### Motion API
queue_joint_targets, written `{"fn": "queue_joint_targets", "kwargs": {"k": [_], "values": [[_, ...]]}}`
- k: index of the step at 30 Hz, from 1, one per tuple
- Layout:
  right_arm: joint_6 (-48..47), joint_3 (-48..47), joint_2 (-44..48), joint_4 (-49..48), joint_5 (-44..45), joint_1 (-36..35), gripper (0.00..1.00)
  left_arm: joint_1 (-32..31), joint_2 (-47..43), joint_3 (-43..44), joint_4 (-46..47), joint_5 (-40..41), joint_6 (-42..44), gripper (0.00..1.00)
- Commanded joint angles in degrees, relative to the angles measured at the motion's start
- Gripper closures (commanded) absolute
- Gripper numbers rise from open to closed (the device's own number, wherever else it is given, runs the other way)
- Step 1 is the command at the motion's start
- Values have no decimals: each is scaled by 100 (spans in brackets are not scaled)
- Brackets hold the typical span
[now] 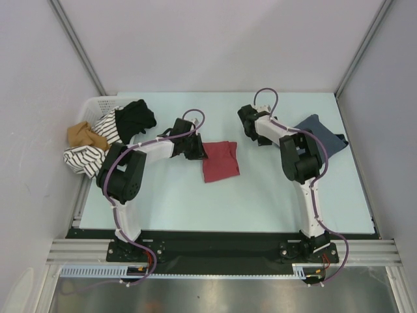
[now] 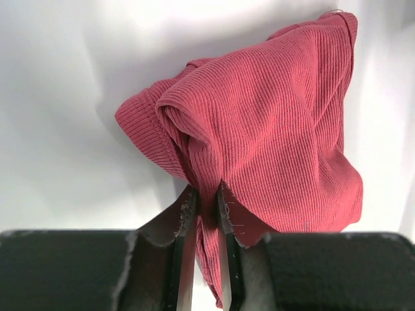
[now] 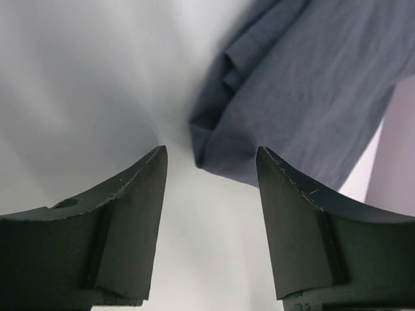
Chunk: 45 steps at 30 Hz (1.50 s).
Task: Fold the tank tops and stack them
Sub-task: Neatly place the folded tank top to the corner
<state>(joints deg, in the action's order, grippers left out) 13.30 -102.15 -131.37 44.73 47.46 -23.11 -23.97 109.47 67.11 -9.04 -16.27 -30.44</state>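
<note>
Left tool (image 2: 206,194) pinching red tank top (image 2: 272,129), right tool (image 3: 211,152) agape

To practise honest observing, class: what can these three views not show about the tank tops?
Red tank top: left wrist view, its pinched part vanishes between the left gripper's fingers.
Blue-grey tank top: right wrist view, cut off by the frame edge; top view, partly behind the right arm.
</note>
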Motion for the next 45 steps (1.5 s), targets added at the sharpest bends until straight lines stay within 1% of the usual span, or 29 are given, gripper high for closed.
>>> {"fn": "queue_joint_targets", "kwargs": {"k": [1,3,5,6,8,9,10,13,15,16,17,19,20,24,26,28,29,30,31,32,33,36,38,39,40,42,43,44,45], "values": [[32,-174,-29,247,615,61,39,15,-295,-58,34,-122,90,79],[32,-104,-38,264,641,96,42,15,-295,-49,16,-131,99,79],[24,-51,-38,256,641,105,51,15,-312,-75,16,-131,99,78],[24,1,-29,247,650,105,64,15,-321,-75,16,-113,99,78],[-11,107,23,142,650,88,80,15,-347,-110,-10,-87,108,76],[-116,186,85,63,642,36,93,15,-382,-128,-28,-78,117,75],[-195,404,242,-34,554,-104,99,23,-391,-137,-37,-52,126,75],[-319,957,550,-342,510,-569,100,24,-418,-146,-54,-16,126,74],[-268,1354,972,-579,264,-860,100,24,-383,-163,-46,-42,108,74],[-197,1495,1104,-579,46,-1123,100,24,-374,-163,-37,-43,108,74],[-179,1922,1418,-666,-87,-1264,100,24,-356,-155,-45,-51,108,74],[-30,2407,1736,-781,-455,-1502,100,24,-347,-155,-54,-34,117,74],[-3,2871,2129,-903,-614,-1712,100,24,-356,-163,-63,-16,126,74],[453,3964,2991,-1089,-1396,-2424,100,41,-321,-111,-89,36,169,74],[794,4254,3204,-1063,-1626,-2924,98,67,-269,-67,-116,36,178,74],[972,4492,3363,-976,-1792,-3233,96,76,-233,-32,-151,45,196,74],[1112,4537,3381,-940,-1854,-3339,92,85,-198,12,-151,54,196,74],[1166,4589,3407,-914,-1898,-3479,74,85,-181,21,-168,54,205,74],[1210,4607,3469,-887,-2003,-3507,66,85,-172,47,-177,54,205,74],[1210,4616,3530,-904,-2074,-3507,55,85,-154,74,-186,54,213,74],[1132,4608,3600,-905,-2144,-3472,50,85,-154,74,-195,63,213,74],[851,4336,3969,-808,-2469,-3174,41,85,-137,83,-186,63,205,73],[684,4002,4154,-615,-2750,-2849,37,85,-154,74,-186,63,213,72],[596,3914,4216,-597,-2847,-2752,33,85,-163,57,-177,54,213,70],[421,3826,4277,-641,-3083,-2508,31,85,-189,30,-134,54,214,63],[270,3633,4427,-772,-3487,-2164,26,85,-277,-84,-90,98,179,54],[183,3580,4453,-956,-4072,-1988,26,85,-312,-128,-2,107,161,48],[147,3475,4454,-1079,-4391,-1604,25,85,-382,-206,25,107,135,46],[129,3439,4393,-1237,-4690,-1426,24,85,-400,-251,51,115,117,45]]}}
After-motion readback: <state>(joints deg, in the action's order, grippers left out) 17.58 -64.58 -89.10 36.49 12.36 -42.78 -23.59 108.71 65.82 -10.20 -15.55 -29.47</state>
